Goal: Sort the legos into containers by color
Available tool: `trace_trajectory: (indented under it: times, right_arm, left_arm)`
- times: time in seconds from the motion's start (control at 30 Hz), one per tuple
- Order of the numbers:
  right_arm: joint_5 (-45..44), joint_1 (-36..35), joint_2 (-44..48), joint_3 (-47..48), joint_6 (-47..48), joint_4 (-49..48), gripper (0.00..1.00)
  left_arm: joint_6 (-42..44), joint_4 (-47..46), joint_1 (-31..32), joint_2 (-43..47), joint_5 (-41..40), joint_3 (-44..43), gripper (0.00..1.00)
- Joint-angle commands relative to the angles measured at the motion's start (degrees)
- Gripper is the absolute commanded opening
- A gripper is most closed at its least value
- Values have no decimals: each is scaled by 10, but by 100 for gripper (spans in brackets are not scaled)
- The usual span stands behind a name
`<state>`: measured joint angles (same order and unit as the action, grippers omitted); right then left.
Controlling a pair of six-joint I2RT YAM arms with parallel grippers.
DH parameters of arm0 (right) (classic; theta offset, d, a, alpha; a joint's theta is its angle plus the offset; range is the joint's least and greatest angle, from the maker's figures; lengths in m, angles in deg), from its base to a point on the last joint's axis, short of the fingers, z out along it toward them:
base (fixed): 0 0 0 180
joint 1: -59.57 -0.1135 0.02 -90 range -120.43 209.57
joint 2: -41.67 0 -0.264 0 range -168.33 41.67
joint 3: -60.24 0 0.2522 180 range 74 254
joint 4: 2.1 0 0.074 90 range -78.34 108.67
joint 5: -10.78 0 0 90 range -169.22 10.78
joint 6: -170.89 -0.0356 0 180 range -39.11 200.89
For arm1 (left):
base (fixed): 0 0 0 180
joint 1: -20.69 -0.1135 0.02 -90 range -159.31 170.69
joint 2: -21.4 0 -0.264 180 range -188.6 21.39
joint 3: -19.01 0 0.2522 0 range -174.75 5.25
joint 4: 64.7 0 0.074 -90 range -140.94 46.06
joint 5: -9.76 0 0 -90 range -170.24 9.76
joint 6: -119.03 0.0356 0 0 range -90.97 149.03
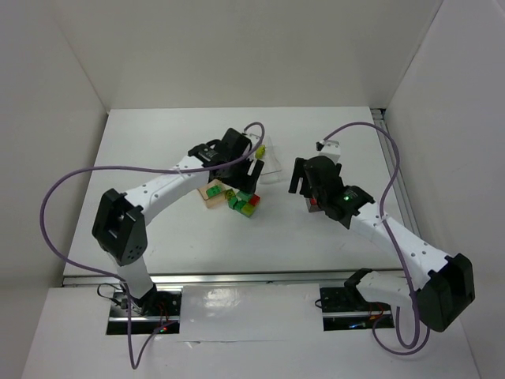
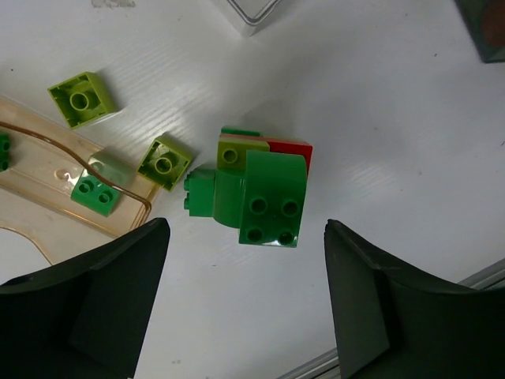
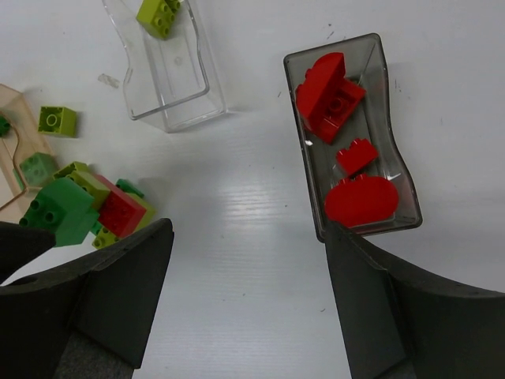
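A clump of legos (image 2: pixel 264 193), dark green on top of lime and red bricks, lies on the table just ahead of my open left gripper (image 2: pixel 246 300). Two lime bricks (image 2: pixel 164 162) lie beside the peach tray (image 2: pixel 47 170), which holds a green brick (image 2: pixel 96 195). My right gripper (image 3: pixel 248 300) is open over bare table, with nothing between its fingers. To its right the grey tray (image 3: pixel 302 146) holds three red bricks (image 3: pixel 330 99). The clear tray (image 3: pixel 201 71) holds a lime brick (image 3: pixel 158 14). From above, the left gripper (image 1: pixel 254 170) hangs over the clump (image 1: pixel 243 203).
The two arms meet near the table's middle, the right gripper (image 1: pixel 300 178) a short way right of the clump. White walls enclose the table on three sides. A metal rail runs along the near edge (image 2: pixel 481 276). Purple cables loop off both arms.
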<state>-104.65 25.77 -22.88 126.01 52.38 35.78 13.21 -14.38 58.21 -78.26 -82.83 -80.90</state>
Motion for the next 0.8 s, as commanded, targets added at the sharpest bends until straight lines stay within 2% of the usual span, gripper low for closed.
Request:
trace_trajectory:
  times: [0.0,0.33,0.5,0.7,0.77]
  right_arm:
    - [13,6,17,4,-3,7,85]
    - [27,18,12,14,7,1,85]
    - [38,23,12,20,13,1,85]
    - [44,23,7,25,13,1,85]
    - [44,23,7,25,13,1,85]
  left_arm:
    - [32,35,-1,-30,1,-39,86]
    - [26,48,17,-66,7,-73,73]
    - [21,48,17,-72,14,-83,59]
    - [21,69,17,-91,20,-101,60]
    - [21,82,17,-92,20,-107,57]
